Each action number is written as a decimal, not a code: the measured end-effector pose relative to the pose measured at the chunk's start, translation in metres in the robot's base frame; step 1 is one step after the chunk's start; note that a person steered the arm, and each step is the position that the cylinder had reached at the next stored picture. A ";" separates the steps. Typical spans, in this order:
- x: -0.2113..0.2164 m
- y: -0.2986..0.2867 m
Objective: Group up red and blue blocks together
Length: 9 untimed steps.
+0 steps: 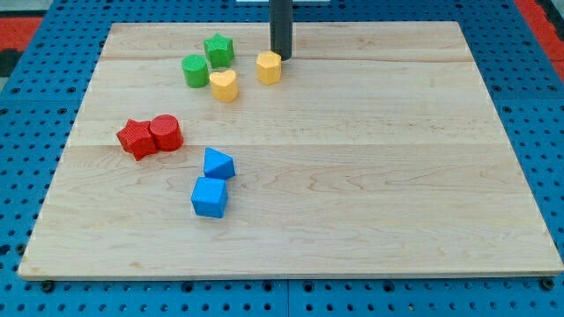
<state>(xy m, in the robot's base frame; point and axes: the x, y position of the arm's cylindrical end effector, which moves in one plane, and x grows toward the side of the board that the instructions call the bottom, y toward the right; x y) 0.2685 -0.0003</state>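
Note:
My tip stands near the view's top, just right of and touching or almost touching a yellow hexagonal block. A red star-shaped block and a red cylinder sit touching at the view's left. A blue triangular block and a blue cube sit close together below and right of the reds. The tip is far from the red and blue blocks, up and to their right.
A green cylinder, a green star-shaped block and a yellow heart-shaped block cluster left of the tip. The wooden board lies on a blue pegboard.

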 end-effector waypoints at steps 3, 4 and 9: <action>0.015 -0.013; -0.004 -0.045; 0.207 -0.159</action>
